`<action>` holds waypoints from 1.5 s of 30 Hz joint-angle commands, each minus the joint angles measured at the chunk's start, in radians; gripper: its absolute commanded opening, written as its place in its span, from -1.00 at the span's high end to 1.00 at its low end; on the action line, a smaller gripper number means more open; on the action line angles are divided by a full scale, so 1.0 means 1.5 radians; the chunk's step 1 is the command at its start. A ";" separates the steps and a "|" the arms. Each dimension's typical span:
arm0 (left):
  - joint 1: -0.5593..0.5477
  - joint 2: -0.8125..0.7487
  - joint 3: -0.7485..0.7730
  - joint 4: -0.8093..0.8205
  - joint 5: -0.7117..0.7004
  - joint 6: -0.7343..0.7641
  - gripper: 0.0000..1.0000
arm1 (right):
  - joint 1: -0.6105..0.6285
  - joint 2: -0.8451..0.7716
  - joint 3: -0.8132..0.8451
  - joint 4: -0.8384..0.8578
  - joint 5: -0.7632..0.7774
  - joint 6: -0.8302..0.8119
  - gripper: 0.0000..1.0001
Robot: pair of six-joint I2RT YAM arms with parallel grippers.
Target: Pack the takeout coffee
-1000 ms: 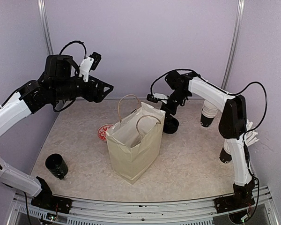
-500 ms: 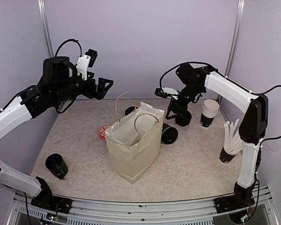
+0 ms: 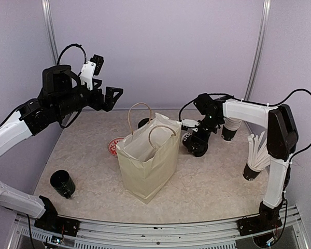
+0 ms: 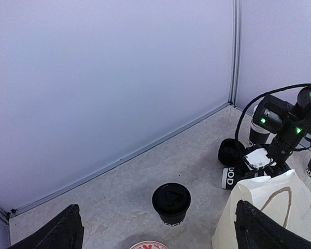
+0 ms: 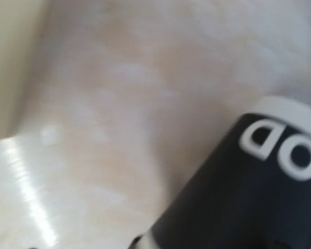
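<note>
The takeout coffee cup [image 4: 228, 178] lies on its side on the desk [image 3: 212, 176], just beside the right flank of the upright paper bag [image 3: 147, 166]. It is a small black paper cup with a white rim and white lettering reading "OOD" across its wall. The right claw [image 3: 196, 141] is down against it, its fingers wide open, so it does not clasp the cup. The left claw [image 3: 113, 97] hangs high over the desk's far left, fingers spread wide and empty. 1 lidded black cup [image 4: 171, 203] stands upright behind the bag.
</note>
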 commanded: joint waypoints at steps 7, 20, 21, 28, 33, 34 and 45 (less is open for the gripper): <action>-0.001 -0.028 -0.029 0.035 0.022 0.002 -0.98 | -0.012 0.025 -0.041 0.124 0.127 0.066 -0.93; -0.001 -0.026 -0.049 0.046 0.035 -0.002 -0.98 | -0.022 0.014 -0.076 0.095 0.086 0.068 -0.81; -0.001 -0.027 -0.050 0.047 0.039 -0.003 -0.98 | -0.022 0.008 -0.083 0.090 0.075 0.066 -0.81; -0.011 -0.032 -0.041 0.036 0.070 -0.005 -0.98 | -0.022 -0.051 -0.163 0.086 0.062 0.058 -0.99; -0.064 -0.035 -0.025 0.022 0.048 0.014 -0.98 | -0.023 -0.075 -0.204 0.092 0.065 0.058 -0.99; -0.080 -0.033 -0.019 0.016 0.041 0.023 -0.98 | -0.022 -0.078 -0.209 0.093 0.064 0.059 -0.99; -0.336 -0.040 0.038 -0.005 -0.036 0.140 -0.93 | -0.022 -0.119 -0.246 0.084 0.029 0.061 -0.65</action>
